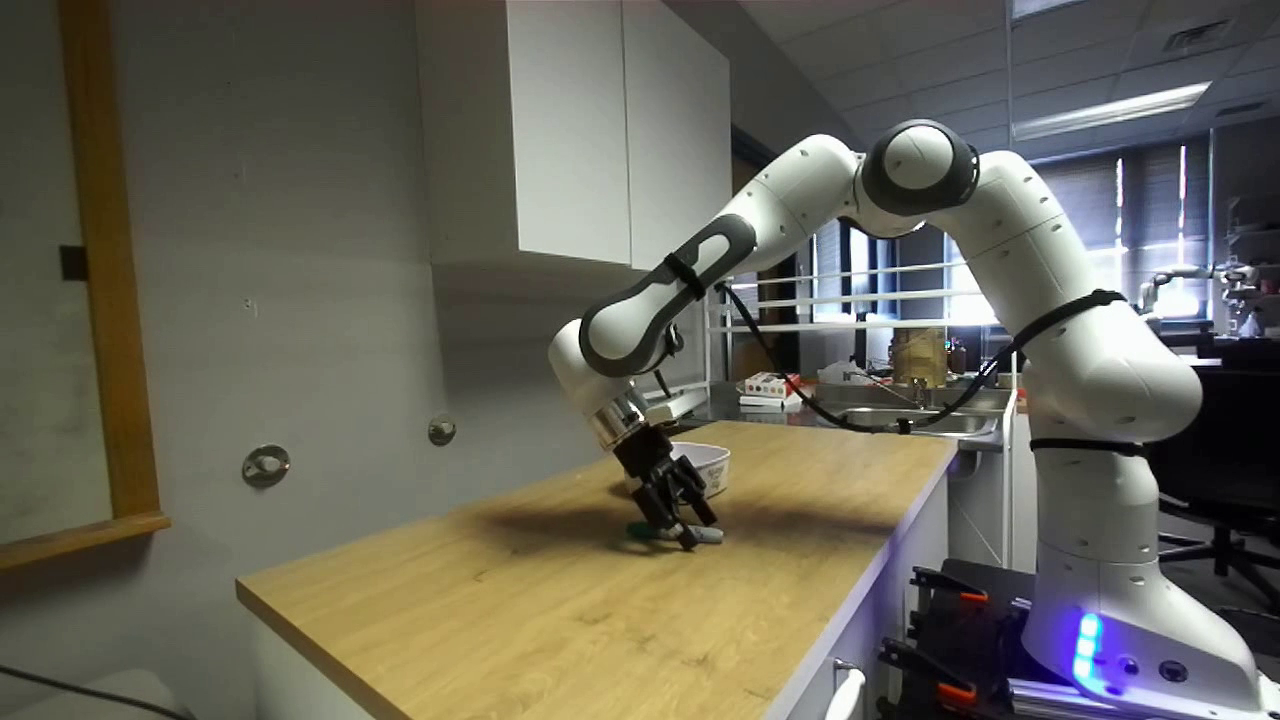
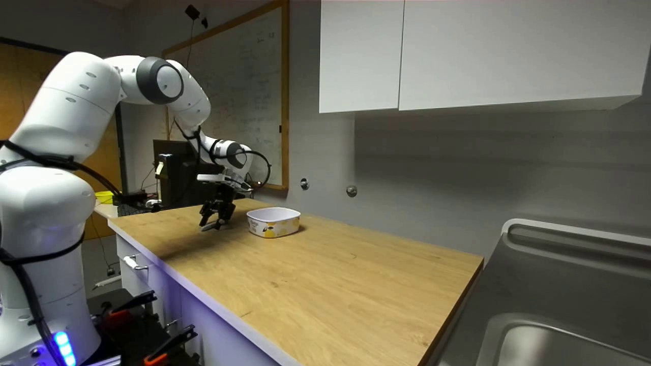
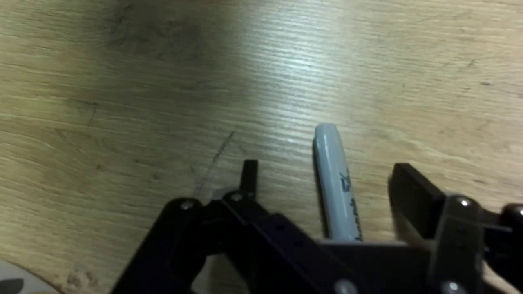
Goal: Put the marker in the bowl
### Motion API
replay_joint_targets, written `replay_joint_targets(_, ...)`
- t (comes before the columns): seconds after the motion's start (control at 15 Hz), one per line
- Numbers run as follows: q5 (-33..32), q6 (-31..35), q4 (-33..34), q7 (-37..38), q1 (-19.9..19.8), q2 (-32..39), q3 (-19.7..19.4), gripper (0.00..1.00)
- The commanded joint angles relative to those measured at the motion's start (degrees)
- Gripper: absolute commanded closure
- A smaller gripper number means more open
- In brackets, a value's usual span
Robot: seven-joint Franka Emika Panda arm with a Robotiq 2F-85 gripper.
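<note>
Two fingers point(image 3: 249, 176) of the gripper point(image 3: 325, 167) are spread wide, down close to the counter point(image 1: 560, 620). The marker point(image 3: 337, 183) lies on the counter between them, with a gap on each side. It is gray, with a green end. The bowl point(image 2: 274, 227), white with yellow pictures on its side, sits near the gripper, and the marker is outside it.

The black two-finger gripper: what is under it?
A thin grey marker on the tan wooden counter, between the open fingers. In the wrist view, the gripper covers the marker's green end.
</note>
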Motion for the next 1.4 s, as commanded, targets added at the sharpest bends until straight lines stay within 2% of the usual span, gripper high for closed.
replay_joint_targets(0.0,-1.2,-0.9,2.2,-1.1,0.0,1.9,0.0,0.47)
replay_joint_targets(0.4,-1.0,-1.3,2.7,-1.3,-0.2,1.6,0.0,0.93)
replay_joint_targets(0.47,-1.0,-1.4,2.7,-1.3,-0.2,1.6,0.0,0.95)
replay_joint_targets(0.53,-1.1,-1.6,2.8,-1.3,-0.2,1.5,0.0,0.96)
replay_joint_targets(0.6,-1.1,-1.5,2.6,-1.3,-0.2,1.4,0.0,0.92)
replay_joint_targets(0.93,-0.9,-1.4,1.6,-1.0,0.3,-0.6,0.6,0.92)
replay_joint_targets(1.33,-0.7,-1.7,0.3,-0.2,1.3,-6.4,1.7,0.92)
